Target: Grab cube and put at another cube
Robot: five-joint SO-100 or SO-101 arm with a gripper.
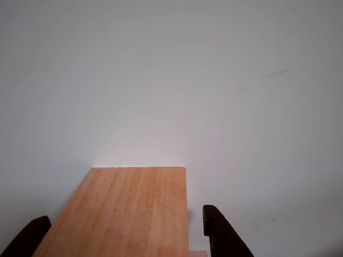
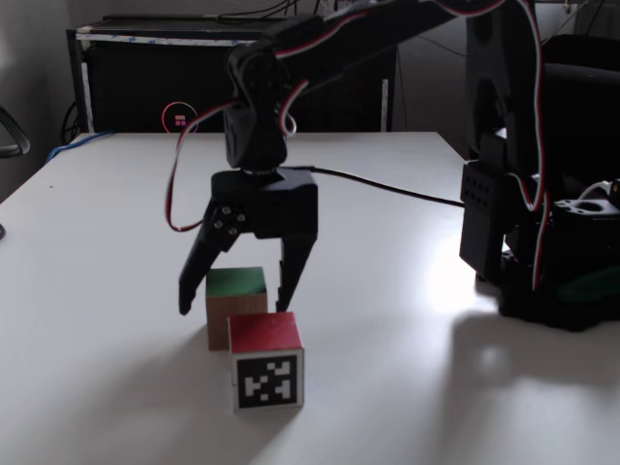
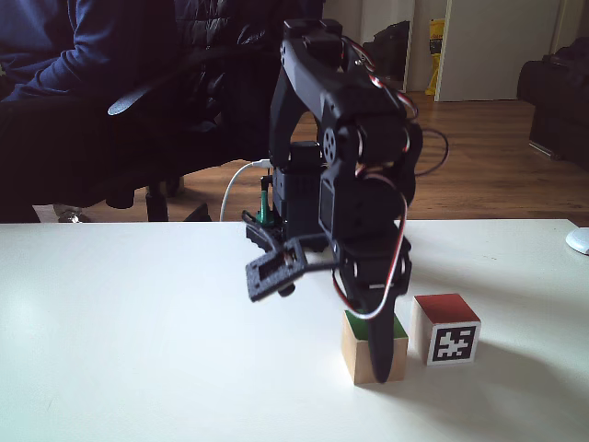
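Straddling the cube (image 2: 235, 295), the pincer (image 2: 235, 305) gapes wide.

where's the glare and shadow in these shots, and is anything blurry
In a fixed view, a bright glare patch sits on the white table beside the arm base, and the gripper and green-faced cube look dim against the backlight. In another fixed view, the red-faced cube casts a soft shadow rightward. In the other view, the cube's wooden face is slightly soft.

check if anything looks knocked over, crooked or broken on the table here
Nothing stands out. The green-faced cube sits flat between the open claw fingers, and the red-topped cube stands upright close by on the white table.
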